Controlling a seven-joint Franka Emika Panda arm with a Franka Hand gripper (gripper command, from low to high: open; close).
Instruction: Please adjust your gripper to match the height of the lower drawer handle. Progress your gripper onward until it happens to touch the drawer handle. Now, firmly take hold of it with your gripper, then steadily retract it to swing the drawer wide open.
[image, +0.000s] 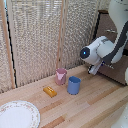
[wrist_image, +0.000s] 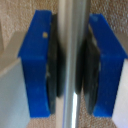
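Wooden tabletop (image: 95, 102), tool (wrist_image: 70, 62) clamped on drawer handle (wrist_image: 73, 30)

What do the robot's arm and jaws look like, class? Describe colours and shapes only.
The arm is bulky, glossy white, with rounded segments and a dark circular cap bearing a small blue light. The gripper has two blocky bright blue jaws lined with dark pads.

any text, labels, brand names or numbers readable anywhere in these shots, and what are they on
None can be read in either view.
The pink cup, blue cup and yellow block show no print.
The plate rim carries only a blurred pattern, no letters.
The tool, closed around the drawer handle, bears no marking.
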